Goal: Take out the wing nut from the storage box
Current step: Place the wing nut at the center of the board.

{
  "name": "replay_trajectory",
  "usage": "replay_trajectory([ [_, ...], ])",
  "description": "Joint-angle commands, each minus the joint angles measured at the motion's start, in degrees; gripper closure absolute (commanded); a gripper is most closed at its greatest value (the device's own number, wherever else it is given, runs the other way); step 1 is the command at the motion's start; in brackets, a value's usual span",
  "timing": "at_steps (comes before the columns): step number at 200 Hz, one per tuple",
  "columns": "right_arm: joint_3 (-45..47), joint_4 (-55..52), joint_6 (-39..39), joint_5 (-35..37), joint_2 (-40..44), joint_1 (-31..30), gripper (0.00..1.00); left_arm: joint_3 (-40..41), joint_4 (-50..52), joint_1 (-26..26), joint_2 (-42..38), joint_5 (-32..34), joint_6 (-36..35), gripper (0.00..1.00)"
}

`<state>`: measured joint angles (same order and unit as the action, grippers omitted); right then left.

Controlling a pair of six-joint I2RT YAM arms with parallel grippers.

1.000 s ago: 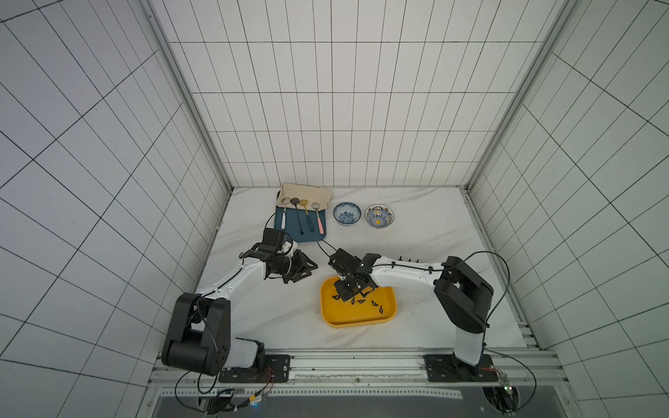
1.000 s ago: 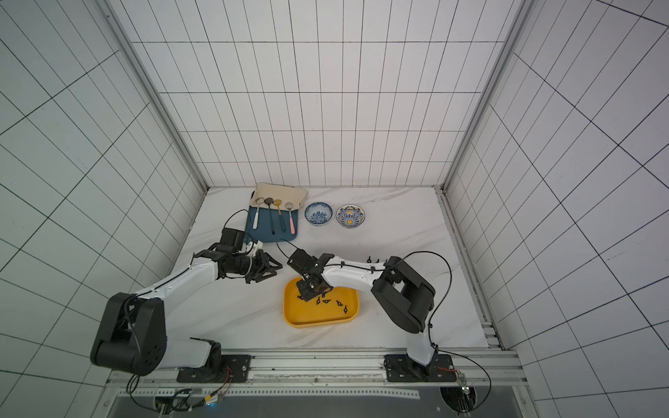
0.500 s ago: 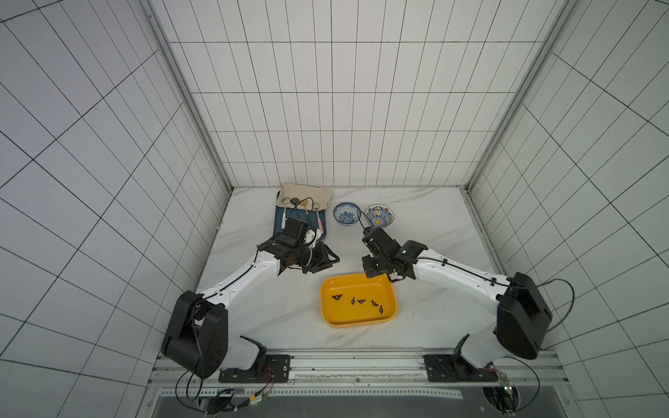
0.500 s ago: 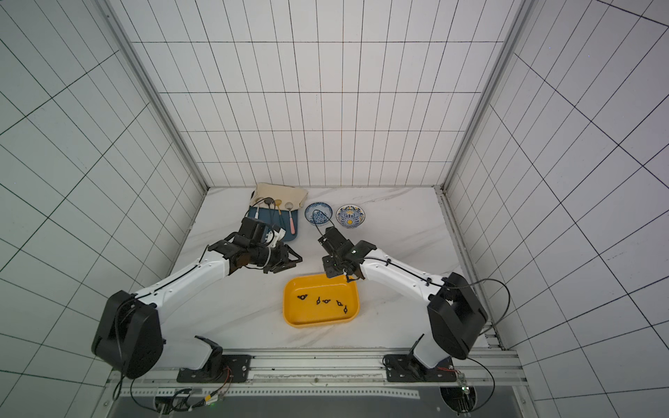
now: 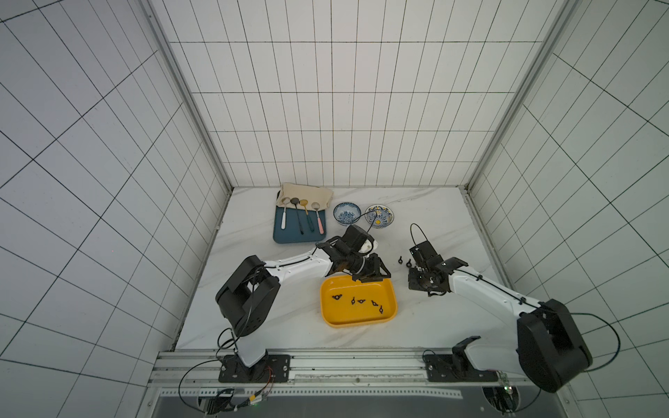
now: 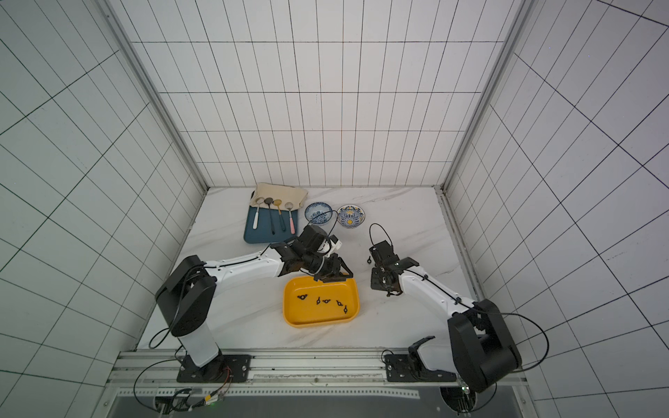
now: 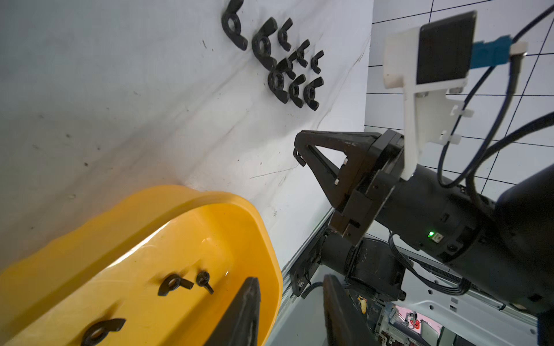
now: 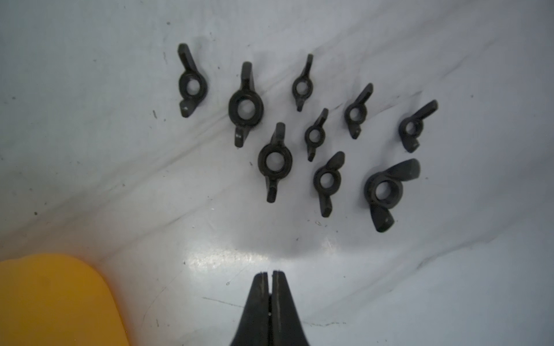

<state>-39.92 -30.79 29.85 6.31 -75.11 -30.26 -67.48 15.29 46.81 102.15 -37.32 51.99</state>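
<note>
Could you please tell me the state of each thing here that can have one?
storage box: upright on the table
wing nuts in the box: five, loose
wing nuts on the table: nine, loose
left gripper: open, empty, above the box's rim
right gripper: shut, nothing visible in it

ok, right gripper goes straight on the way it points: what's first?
Likely the bare marble tabletop, just short of the wing nut pile. The shut right gripper aims down toward it; depth is unclear, so the nearest wing nut could come first.
</note>
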Motion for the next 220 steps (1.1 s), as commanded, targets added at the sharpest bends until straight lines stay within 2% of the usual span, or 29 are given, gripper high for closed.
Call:
replay_trajectory([
  [1, 1.75, 2.64, 1.87, -0.06, -0.35, 1.22, 1.00, -3.02, -4.02, 0.15, 1.09, -0.71, 1.44, 0.62],
  [44, 1.60, 3.24, 2.74, -0.46, -3.74, 4.89, 1.00, -4.98, -1.28, 0.20, 2.28, -1.17, -0.68, 0.62],
  [94, 0.46, 2.77, 2.81, -1.06, -6.40, 5.56, 0.98, -3.20, -0.59, 0.13, 1.39, -0.82, -1.64, 0.62],
  [138, 0.07, 1.82, 2.73, -2.83, -7.93, 5.56, 0.93, -2.85, -0.62, 0.13, 1.47, -1.06, -1.54, 0.62],
  [178, -0.39, 0.05, 3.10, -2.59, -5.01, 5.56, 0.83, -3.06, -0.44, 0.13, 1.68, -1.38, -1.45, 0.61],
  [220, -2.69, -4.47, 2.85, -1.47, 0.70, 5.48, 0.80, -2.54, 0.27, -0.76, -0.02, -1.26, -1.91, 0.60],
])
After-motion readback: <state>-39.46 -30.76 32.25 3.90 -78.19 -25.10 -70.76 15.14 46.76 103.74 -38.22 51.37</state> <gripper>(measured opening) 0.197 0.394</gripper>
